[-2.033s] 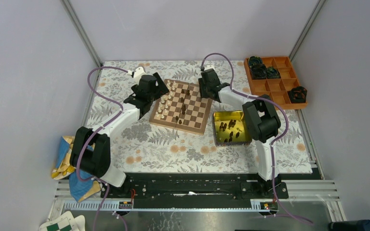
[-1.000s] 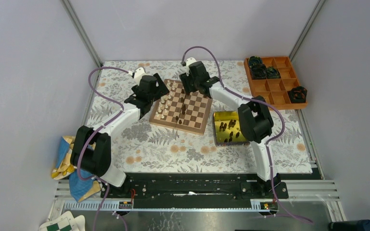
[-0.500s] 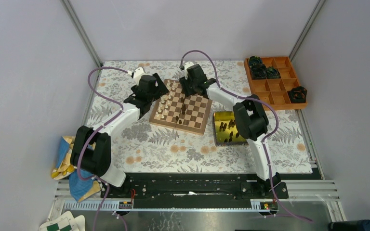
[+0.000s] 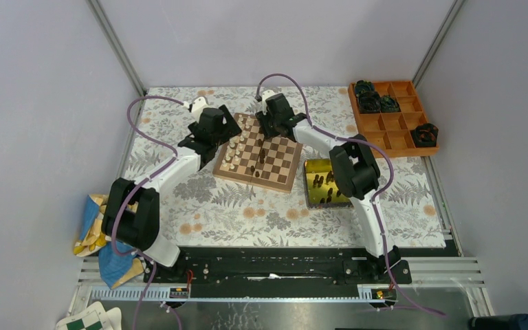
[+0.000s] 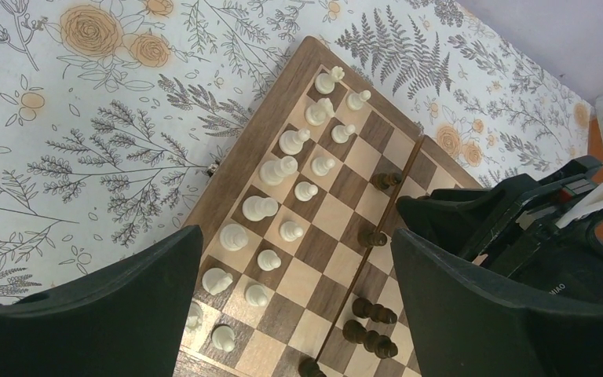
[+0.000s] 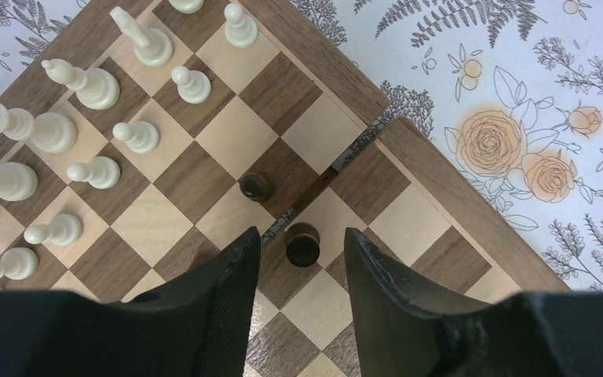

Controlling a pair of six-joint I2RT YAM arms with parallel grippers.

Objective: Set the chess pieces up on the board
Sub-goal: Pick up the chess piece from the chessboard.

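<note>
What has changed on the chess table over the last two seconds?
The right pincer swung left from the board's far right corner to its far edge. It now straddles a dark piece without gripping it. The left pincer, board and tin stayed put.

We see a floral-clothed bench (image 4: 247, 213) bearing the board (image 4: 251, 180), a yellow tin (image 4: 306, 184) just beside it, and an orange tray (image 4: 400, 141) at its far right corner.

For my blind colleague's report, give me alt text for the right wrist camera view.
The right pincer hangs open over the board, its fingers either side of a dark chess piece. Cream pieces stand in rows at left.
</note>
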